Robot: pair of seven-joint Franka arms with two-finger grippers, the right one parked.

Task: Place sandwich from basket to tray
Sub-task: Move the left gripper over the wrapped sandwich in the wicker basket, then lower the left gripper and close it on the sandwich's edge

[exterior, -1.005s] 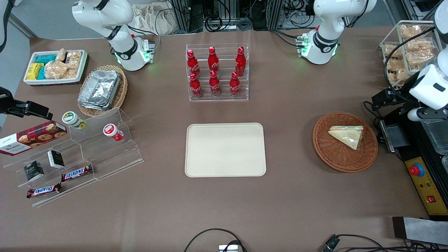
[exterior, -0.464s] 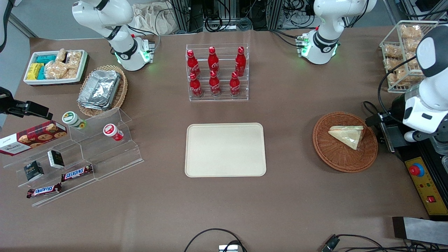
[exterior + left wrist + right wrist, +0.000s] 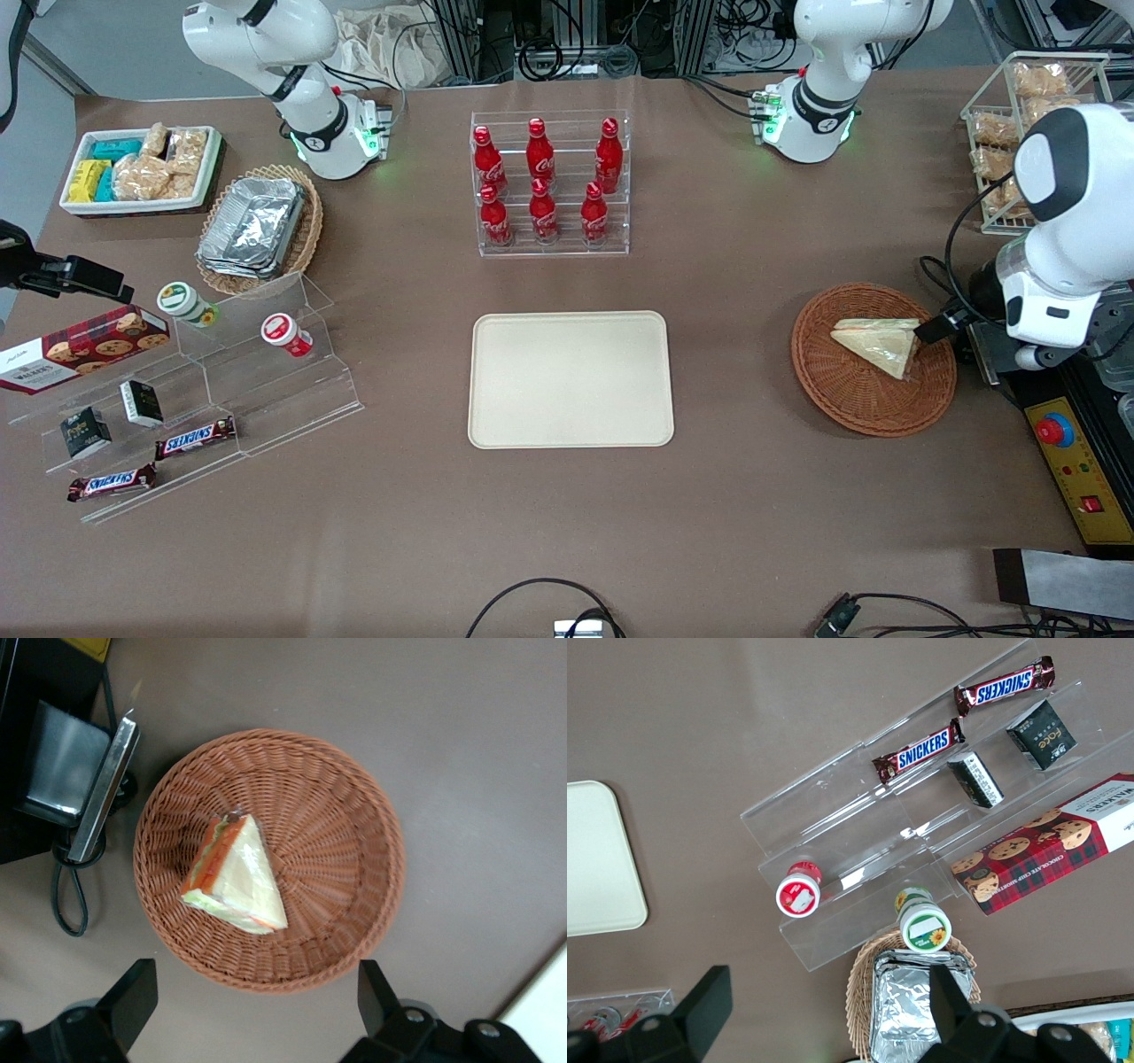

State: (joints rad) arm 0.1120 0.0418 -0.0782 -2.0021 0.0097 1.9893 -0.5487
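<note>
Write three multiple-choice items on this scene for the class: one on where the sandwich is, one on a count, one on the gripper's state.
1. Where does the sandwich lie?
A. on the tray
B. in the reddish-brown basket
C. on the bare table

2. How many red bottles stand in the clear rack?
A. four
B. six
C. eight

3. How is the left gripper?
A. open, above the basket
B. shut on the sandwich
C. open, above the tray

Key:
1 B, the wedge rests on the basket weave.
2 B, two rows of three.
3 A, the wrist view shows its fingers spread apart with the basket below; the tray is empty.
</note>
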